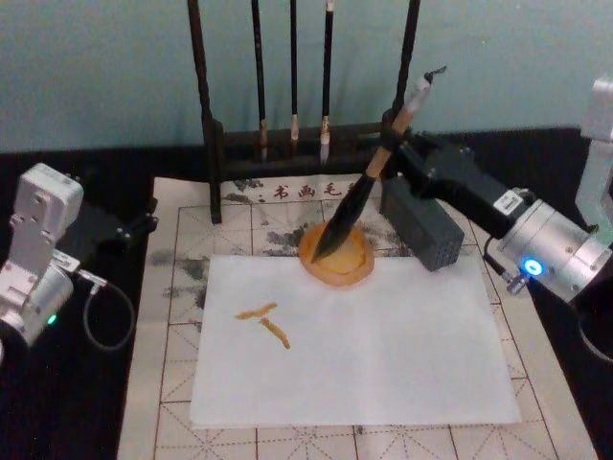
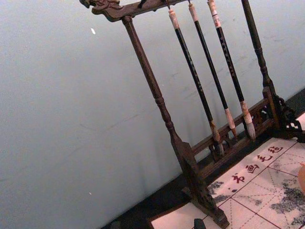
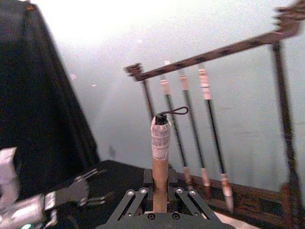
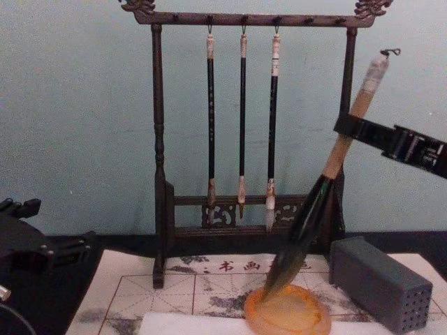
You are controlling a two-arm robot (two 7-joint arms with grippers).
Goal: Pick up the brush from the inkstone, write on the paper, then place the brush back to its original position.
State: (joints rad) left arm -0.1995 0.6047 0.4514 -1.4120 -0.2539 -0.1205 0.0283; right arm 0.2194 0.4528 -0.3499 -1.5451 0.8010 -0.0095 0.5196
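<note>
My right gripper (image 1: 391,146) is shut on the tan handle of the thick brush (image 1: 350,206), which leans steeply. Its dark tip rests in the round orange inkstone (image 1: 359,265). From the chest, the brush (image 4: 314,202) slants down from the right gripper (image 4: 347,127) into the inkstone (image 4: 307,322). In the right wrist view the handle (image 3: 160,143), with its whitish end and cord loop, rises between the gripper's (image 3: 160,196) fingers. White paper (image 1: 383,355) lies in front of the inkstone with orange strokes (image 1: 266,322) on its left part. My left arm (image 1: 38,249) is parked at the far left.
A dark wooden rack (image 4: 159,174) with three thin hanging brushes (image 4: 242,118) stands behind the inkstone. A grey rectangular block (image 1: 421,230) with small holes sits right of the inkstone, under my right arm. A gridded practice mat (image 1: 172,383) lies under the paper.
</note>
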